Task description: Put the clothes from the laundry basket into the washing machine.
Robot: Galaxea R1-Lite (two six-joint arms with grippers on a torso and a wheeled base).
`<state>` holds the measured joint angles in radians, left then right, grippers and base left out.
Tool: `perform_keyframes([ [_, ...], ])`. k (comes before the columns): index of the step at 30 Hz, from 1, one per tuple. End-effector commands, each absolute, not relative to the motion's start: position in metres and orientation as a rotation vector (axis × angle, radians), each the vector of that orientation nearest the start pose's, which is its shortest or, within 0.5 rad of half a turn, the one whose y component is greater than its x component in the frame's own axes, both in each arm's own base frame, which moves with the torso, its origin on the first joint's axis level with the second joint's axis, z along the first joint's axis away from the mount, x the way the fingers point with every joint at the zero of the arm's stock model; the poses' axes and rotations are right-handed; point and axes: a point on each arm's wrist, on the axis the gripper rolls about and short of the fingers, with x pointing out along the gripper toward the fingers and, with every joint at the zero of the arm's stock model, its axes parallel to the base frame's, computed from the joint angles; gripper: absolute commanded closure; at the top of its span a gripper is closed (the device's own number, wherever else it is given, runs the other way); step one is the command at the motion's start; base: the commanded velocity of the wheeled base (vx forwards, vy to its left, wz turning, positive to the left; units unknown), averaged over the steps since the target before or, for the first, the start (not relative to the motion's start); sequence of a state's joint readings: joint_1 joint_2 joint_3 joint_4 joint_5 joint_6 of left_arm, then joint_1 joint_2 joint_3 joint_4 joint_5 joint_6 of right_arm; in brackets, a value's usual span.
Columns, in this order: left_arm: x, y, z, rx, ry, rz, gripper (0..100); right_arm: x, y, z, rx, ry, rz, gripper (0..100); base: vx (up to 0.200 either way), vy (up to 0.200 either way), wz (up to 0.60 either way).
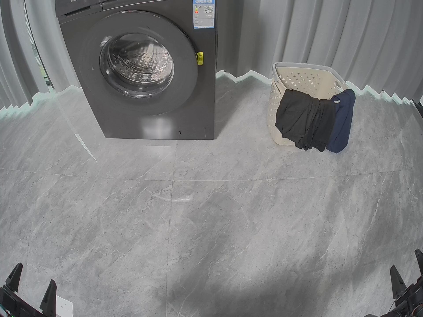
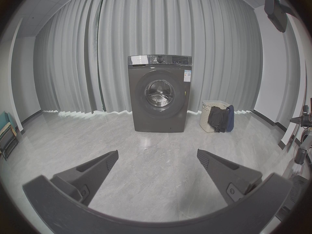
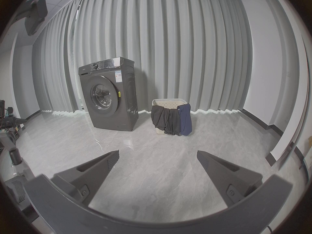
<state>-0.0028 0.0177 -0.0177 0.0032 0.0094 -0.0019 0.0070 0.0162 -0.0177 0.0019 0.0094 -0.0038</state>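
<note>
Dark cloth hung over the front rim of the laundry basket point(image 1: 304, 76) at two o'clock in the head view: a black garment point(image 1: 304, 119) and, touching it, a navy garment point(image 1: 343, 117). The washing machine point(image 1: 198, 106) stood at eleven o'clock, well apart, and its round door point(image 1: 136, 64) looked shut. The left end effector point(image 1: 35, 274) at seven o'clock and the right end effector point(image 1: 405, 260) at five o'clock gaped wide, holding nothing. I judged the task not begun, with opening the door, grasping and loading all left.

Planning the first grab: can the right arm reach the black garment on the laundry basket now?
Probably not yet. The right gripper, open, sits well short of the black garment, with bare floor between. Nothing blocks the way.
</note>
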Motion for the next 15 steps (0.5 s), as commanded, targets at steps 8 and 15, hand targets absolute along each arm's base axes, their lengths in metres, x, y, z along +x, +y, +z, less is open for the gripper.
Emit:
perform_keyframes([
  [8, -0.0227, 0.0002, 0.0755, -0.009, 0.006, 0.003, 0, -0.0226, 0.0001, 0.0759, -0.008, 0.005, 0.021, 0, 0.15, 0.0, 0.0],
  [15, -0.0227, 0.0003, 0.0757, -0.02, 0.005, 0.009, 0, -0.0226, 0.0002, 0.0757, -0.009, 0.006, 0.025, 0, 0.2, 0.0, 0.0],
])
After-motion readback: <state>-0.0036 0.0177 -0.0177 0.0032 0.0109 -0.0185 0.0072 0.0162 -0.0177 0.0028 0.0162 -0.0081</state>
